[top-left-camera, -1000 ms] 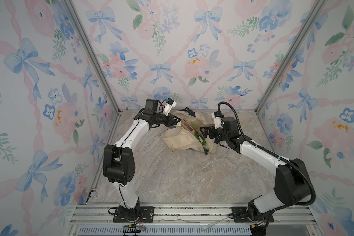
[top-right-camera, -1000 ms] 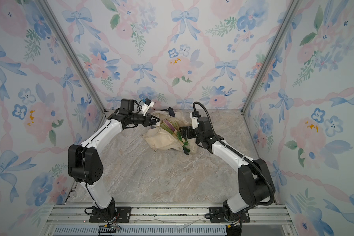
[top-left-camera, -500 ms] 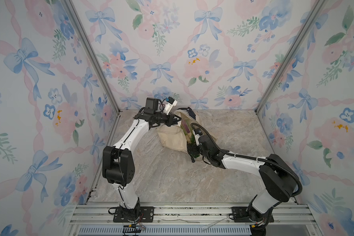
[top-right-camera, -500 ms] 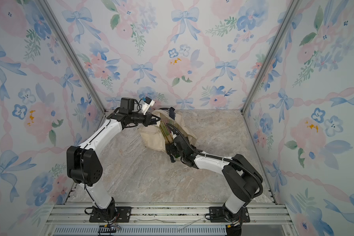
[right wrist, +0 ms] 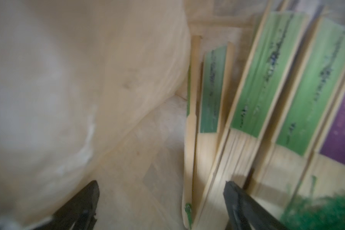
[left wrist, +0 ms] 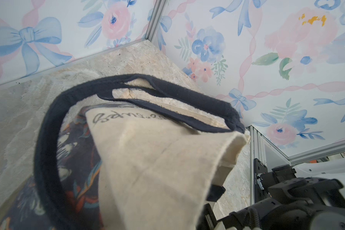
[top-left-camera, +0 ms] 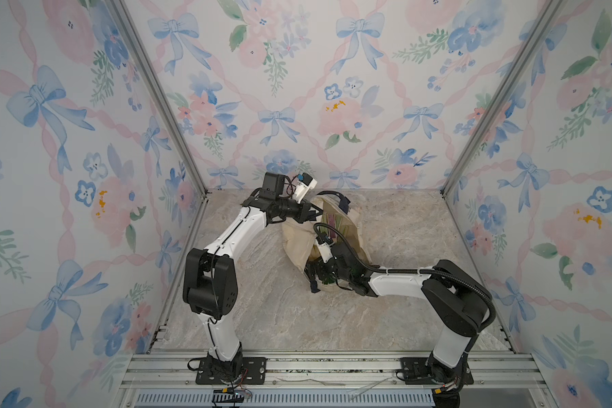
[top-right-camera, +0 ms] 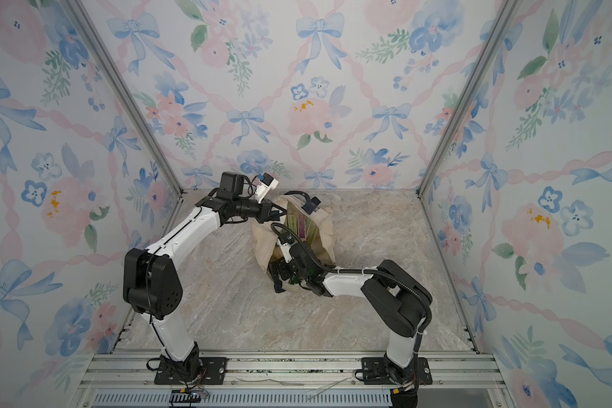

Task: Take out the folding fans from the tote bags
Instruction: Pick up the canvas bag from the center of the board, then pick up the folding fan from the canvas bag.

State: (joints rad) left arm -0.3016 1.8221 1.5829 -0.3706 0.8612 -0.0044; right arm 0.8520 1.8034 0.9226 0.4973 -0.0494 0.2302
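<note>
My left gripper [top-left-camera: 311, 213] clamps the limp tote bag [left wrist: 157, 169], my right gripper [right wrist: 159, 187] gapes wide; I'd pinch the light, stiff folding fans [right wrist: 253, 79] across their ribs.

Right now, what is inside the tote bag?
The tote bag holds several closed folding fans, green and one purple, with a green tassel. Whatever lies beneath them is covered.
</note>
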